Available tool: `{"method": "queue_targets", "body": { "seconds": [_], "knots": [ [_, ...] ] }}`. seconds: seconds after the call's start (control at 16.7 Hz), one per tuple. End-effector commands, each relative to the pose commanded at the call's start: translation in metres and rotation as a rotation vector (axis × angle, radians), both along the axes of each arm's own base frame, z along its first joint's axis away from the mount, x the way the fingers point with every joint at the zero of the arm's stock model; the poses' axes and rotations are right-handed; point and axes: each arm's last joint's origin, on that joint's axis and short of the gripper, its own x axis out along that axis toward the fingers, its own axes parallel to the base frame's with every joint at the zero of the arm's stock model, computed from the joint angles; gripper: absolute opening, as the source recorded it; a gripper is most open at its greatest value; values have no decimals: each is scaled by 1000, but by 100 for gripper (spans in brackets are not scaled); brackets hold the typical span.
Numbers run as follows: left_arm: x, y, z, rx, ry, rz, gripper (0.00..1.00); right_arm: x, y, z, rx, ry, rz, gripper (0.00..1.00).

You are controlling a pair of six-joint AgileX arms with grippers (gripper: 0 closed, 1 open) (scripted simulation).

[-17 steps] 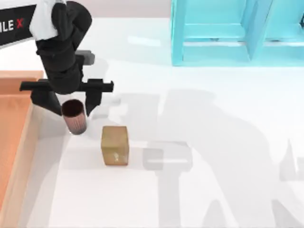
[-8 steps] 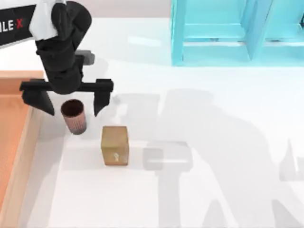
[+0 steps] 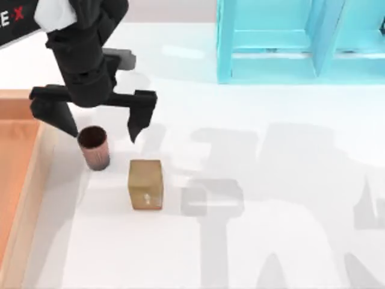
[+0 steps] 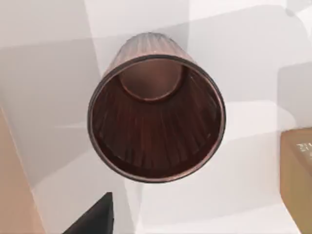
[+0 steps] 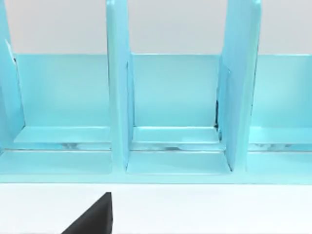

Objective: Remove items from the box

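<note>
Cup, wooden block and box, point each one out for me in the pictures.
cup (image 3: pixel 94 147), top view, on its ribbed side wall.
wooden block (image 3: pixel 145 183), top view, on its top face.
box (image 3: pixel 37 158), top view, on its light wood rim by the cup.

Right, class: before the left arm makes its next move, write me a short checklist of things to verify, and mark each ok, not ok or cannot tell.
1. Cup outside the box, upright on the table: ok.
2. Block outside the box: ok.
3. Left gripper jaws open, clear of the cup: ok.
4. Cup and block apart: ok.
5. Nothing else left in the box: cannot tell, it is partly out of frame.
6. Right gripper facing the blue shelf: state cannot tell.
</note>
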Motion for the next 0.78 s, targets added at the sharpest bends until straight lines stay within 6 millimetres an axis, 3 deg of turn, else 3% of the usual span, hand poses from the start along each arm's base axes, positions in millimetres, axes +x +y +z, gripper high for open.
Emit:
{"method": "queue_targets", "body": {
  "seconds": [0.18, 0.3, 0.6, 0.78],
  "knots": [
    [-10, -4, 40, -12, 1, -32, 100, 0, 0, 0, 0, 0, 0, 100],
    [-8, 0, 54, 4, 6, -4, 100, 0, 0, 0, 0, 0, 0, 100],
    [18, 21, 48, 46, -3, 117, 100, 0, 0, 0, 0, 0, 0, 100],
    [24, 23, 45, 47, -10, 133, 100, 0, 0, 0, 0, 0, 0, 100]
  ]
}}
